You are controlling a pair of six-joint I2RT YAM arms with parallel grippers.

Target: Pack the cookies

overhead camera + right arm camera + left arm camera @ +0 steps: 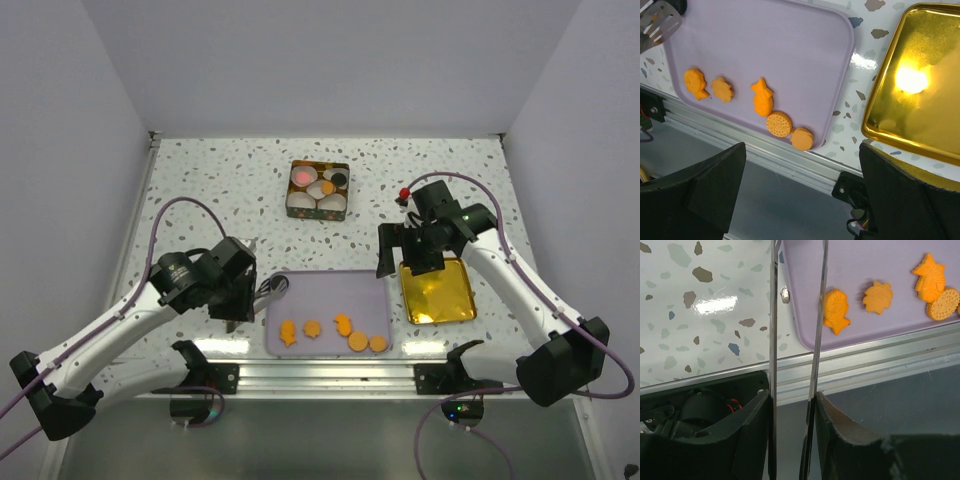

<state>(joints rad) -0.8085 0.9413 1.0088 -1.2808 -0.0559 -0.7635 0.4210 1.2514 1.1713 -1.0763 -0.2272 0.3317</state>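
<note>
Top view, cookies [312, 328]: five orange ones lie in a row along the near edge of the lavender tray [330, 285], at the near middle of the table, likely set out there for picking.
Top view, box [319, 163]: far of the tray, lined with white paper cups [300, 208]. A pink, a black and an orange biscuit already sit in cups, so packing looks partly done.
Top view, left gripper [240, 300]: just left of the tray, clamped narrow on metal tongs [272, 288] that point toward the tray's left edge.
Top view, right gripper [405, 262]: jaws wide and holding nothing, above the gap between the tray and the gold lid [437, 292]. The lid lies right of the tray, off the box, so the cups are reachable.
Left wrist view: two thin tong blades run up between the fingers [757, 420], close together, their tips cut off at the top. A fish-shaped cookie [835, 311] shows just right of one blade; whether they touch cannot be told.
Right wrist view: all five tray cookies show. A slotted tong tip [662, 22] is cut off at the far left corner. Glare washes out the lid, and the box is out of frame.
</note>
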